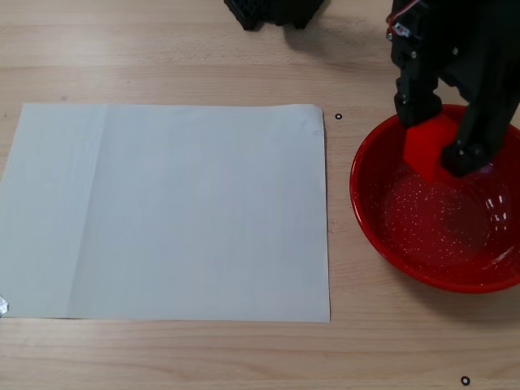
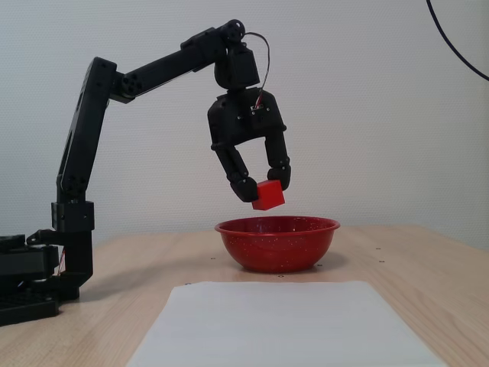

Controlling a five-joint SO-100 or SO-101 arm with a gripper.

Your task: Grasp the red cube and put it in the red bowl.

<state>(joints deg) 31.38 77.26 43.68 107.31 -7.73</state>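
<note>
A: What is the end effector [image 2: 266,186] doing?

B: Its two black fingers are clamped on the red cube [image 2: 268,195], one on each side. In the side-on fixed view the cube hangs tilted above the red bowl [image 2: 277,241], clear of the rim, touching nothing but the fingers.

A: Is it over the bowl's middle?

B: Not quite. In the fixed view from above, the cube [image 1: 429,149] sits over the part of the bowl [image 1: 382,223] nearest the top of the picture, just inside the rim rather than over the centre.

A: Which step is this, then?

B: I judge the carry is done and the release is in hand. The next move calls for parting the fingers; a small reach toward the bowl's centre, or a slight lowering first, would keep the cube from striking the rim and bouncing out.

A: And room to move?

B: Plenty. Beside the bowl, toward the left of the view from above, a white sheet of paper [image 1: 171,211] lies flat on the wooden bench [image 1: 162,357]. Nothing stands near the bowl's rim, so the arm [image 2: 92,138] can lift straight up.
</note>
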